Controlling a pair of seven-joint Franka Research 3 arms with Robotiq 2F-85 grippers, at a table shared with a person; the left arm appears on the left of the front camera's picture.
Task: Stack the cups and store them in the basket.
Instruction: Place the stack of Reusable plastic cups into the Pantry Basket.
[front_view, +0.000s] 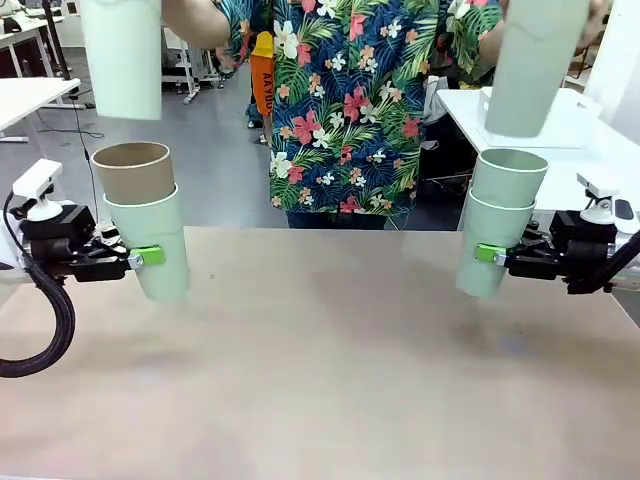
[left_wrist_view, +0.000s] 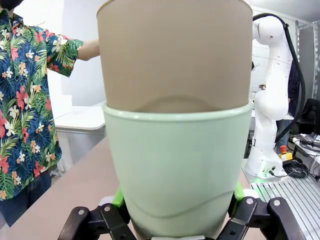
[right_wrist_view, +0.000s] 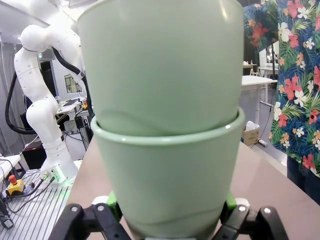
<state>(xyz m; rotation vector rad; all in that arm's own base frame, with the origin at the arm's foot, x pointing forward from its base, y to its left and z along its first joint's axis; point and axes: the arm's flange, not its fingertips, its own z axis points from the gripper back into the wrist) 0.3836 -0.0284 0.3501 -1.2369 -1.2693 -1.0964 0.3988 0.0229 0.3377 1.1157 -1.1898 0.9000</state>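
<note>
Cups sit nested in pairs: my left gripper (front_view: 156, 257) pinches a mint cup (front_view: 150, 228) with the brown cup (front_view: 133, 172) inside, my right gripper (front_view: 486, 254) pinches two nested mint cups (front_view: 505, 205), all above the surface (front_view: 320, 360). A person holds two more cups (front_view: 122, 55) higher. Full stacking and storing remain, I judge.

Five mint cups (front_view: 122, 55) (front_view: 158, 222) (front_view: 510, 178) (front_view: 497, 225) (front_view: 535, 65); one brown cup (front_view: 134, 172); two pincers (front_view: 158, 258) (front_view: 485, 254); one person (front_view: 350, 100).

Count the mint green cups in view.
5. One cup in the left gripper, holding the brown cup; two nested, outer and inner, in the right gripper; two held up by the person, upper left and upper right.
</note>
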